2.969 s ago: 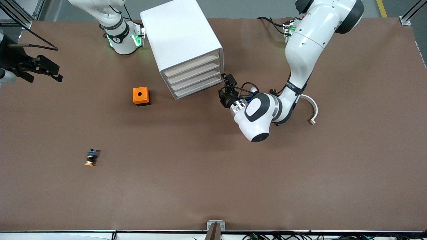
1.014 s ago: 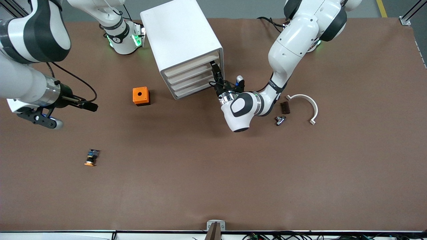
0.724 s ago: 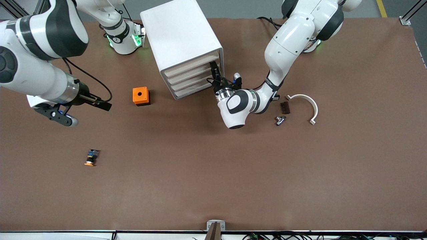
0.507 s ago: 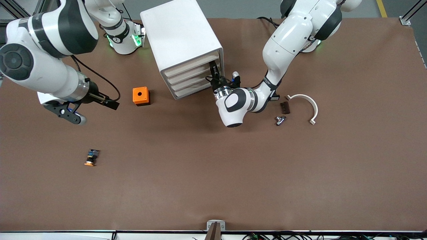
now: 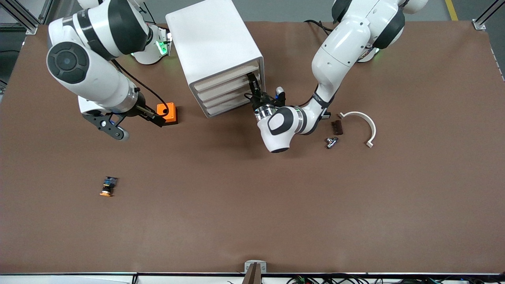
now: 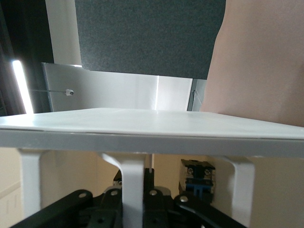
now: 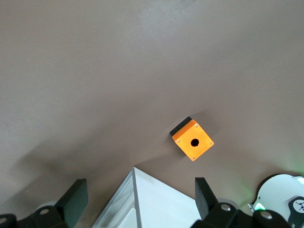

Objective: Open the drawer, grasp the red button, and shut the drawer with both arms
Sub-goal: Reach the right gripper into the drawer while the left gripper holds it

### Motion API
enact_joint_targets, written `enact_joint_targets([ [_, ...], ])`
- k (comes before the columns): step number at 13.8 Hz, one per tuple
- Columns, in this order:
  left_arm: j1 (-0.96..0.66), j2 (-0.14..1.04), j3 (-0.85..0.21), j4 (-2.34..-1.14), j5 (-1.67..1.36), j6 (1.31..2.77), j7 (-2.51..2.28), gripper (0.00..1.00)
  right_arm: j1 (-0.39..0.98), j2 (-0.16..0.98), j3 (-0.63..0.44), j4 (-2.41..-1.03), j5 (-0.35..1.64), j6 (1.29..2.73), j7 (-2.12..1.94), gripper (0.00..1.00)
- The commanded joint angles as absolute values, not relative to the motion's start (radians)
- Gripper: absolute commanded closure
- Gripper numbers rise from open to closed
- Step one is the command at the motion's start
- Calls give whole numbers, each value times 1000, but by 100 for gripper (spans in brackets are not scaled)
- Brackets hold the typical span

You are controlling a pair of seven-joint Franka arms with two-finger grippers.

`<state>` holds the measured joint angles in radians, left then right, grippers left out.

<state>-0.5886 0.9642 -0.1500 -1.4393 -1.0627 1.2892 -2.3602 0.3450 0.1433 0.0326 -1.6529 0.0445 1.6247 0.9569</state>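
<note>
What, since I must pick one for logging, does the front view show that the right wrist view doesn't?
Only front: the left hand shut on the top drawer, the orange-capped button, the curved bracket. Only right wrist: the orange box with its hole unobstructed, and that the right hand is open. Both: orange box, white cabinet.

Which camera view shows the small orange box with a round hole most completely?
The right wrist view: the small orange box with a round hole lies unobstructed there, with its holed top and one dark side visible. In the front view the right gripper partly covers it. The left wrist view does not show it.
</note>
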Motion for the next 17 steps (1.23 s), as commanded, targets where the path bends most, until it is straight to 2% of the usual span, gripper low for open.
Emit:
enact_joint_targets([
  [1, -563, 973, -143, -1422, -1106, 1281, -2388, 94, 376, 135, 26, -1664, 54, 1638, 1017, 0],
  [3, -548, 973, -143, -1422, -1106, 1281, -2408, 94, 412, 140, 26, -1666, 55, 1660, 1083, 0],
  [8, -502, 973, -138, -1417, -1108, 1284, -2410, 94, 527, 158, 28, -1749, 64, 1827, 1282, 0],
  [17, -368, 974, -138, -1388, -1115, 1348, -2396, 90, 733, 262, 25, -1747, 60, 1989, 1623, 0],
])
